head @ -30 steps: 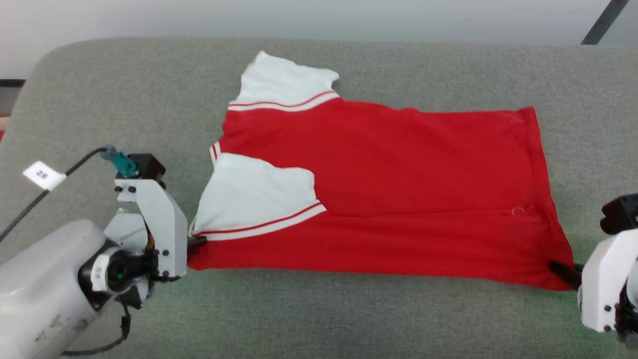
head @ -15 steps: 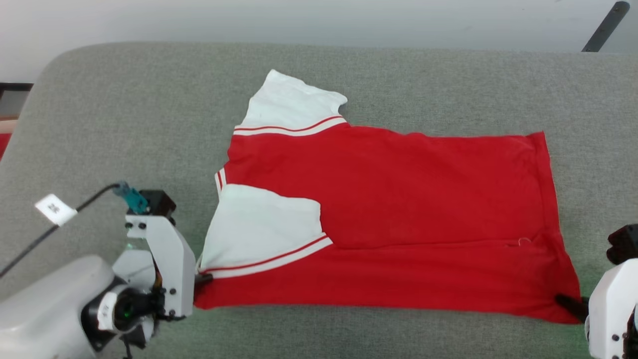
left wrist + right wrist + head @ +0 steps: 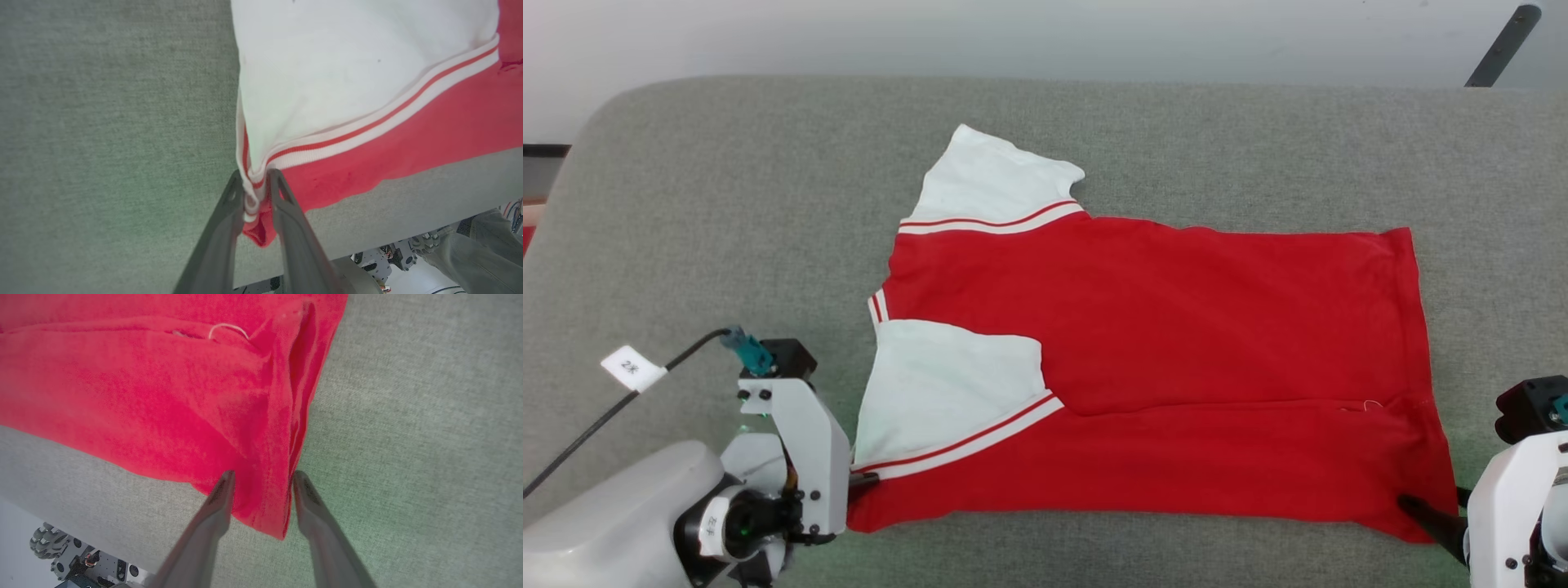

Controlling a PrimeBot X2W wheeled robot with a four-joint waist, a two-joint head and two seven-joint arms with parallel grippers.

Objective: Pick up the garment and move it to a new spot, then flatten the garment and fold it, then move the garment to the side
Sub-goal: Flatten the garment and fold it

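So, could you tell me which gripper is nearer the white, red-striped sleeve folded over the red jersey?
Left. The left gripper pinches the white sleeve at its corner; the right gripper straddles the red jersey at its far hem corner.

Bright, even, diffuse light; shadows faint. Green cast on surface (image 3: 408, 477) near wrist cameras. Wrist views soft, edges stretched.
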